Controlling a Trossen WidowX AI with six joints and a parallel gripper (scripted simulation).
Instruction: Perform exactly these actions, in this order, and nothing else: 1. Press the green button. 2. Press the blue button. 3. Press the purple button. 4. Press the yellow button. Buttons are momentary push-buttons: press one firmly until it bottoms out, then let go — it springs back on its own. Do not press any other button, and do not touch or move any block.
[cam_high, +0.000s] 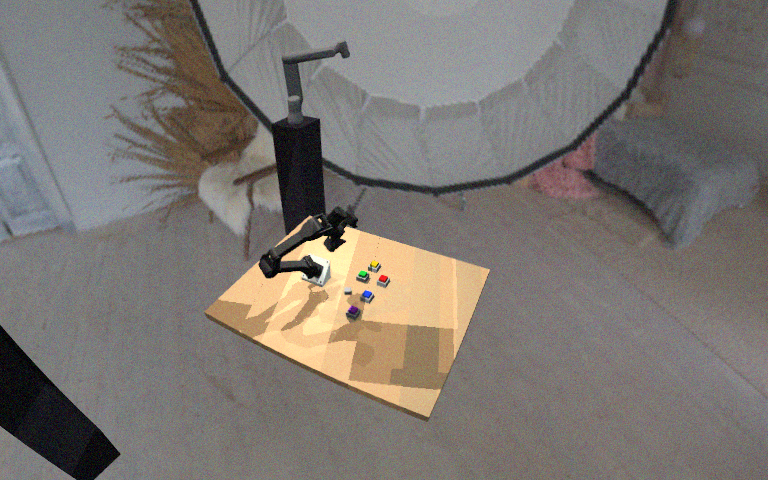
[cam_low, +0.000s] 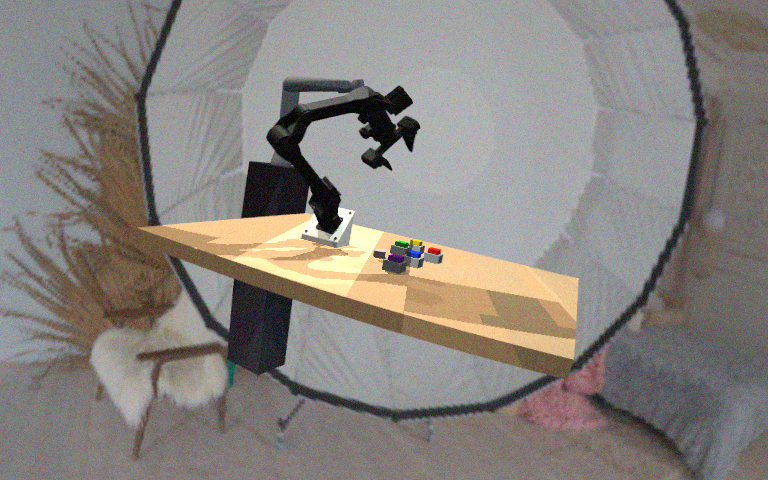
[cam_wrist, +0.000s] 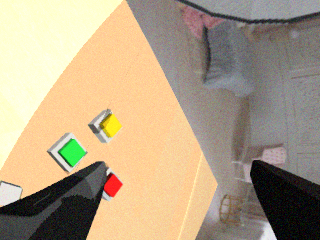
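Note:
The green button (cam_high: 363, 274) (cam_low: 401, 243) (cam_wrist: 72, 152) and the yellow button (cam_high: 374, 264) (cam_low: 416, 242) (cam_wrist: 111, 125) stand close together on the table. The blue button (cam_high: 367, 294) (cam_low: 415, 254) stands nearer the front, and the purple button (cam_high: 353, 310) (cam_low: 395, 258) is frontmost; both are out of the wrist view. All caps look raised. My gripper (cam_low: 400, 159) (cam_wrist: 179, 170) is open and empty, high above the table and touching no button. In the top view its fingers are hard to make out.
A red button (cam_high: 383, 278) (cam_low: 434, 250) (cam_wrist: 113, 185) stands beside the green and yellow ones, partly behind a finger in the wrist view. A small light grey block (cam_high: 347, 290) (cam_low: 379, 254) (cam_wrist: 10, 192) lies near the green and blue buttons. The wooden table (cam_high: 407, 396) (cam_low: 509, 345) carries everything.

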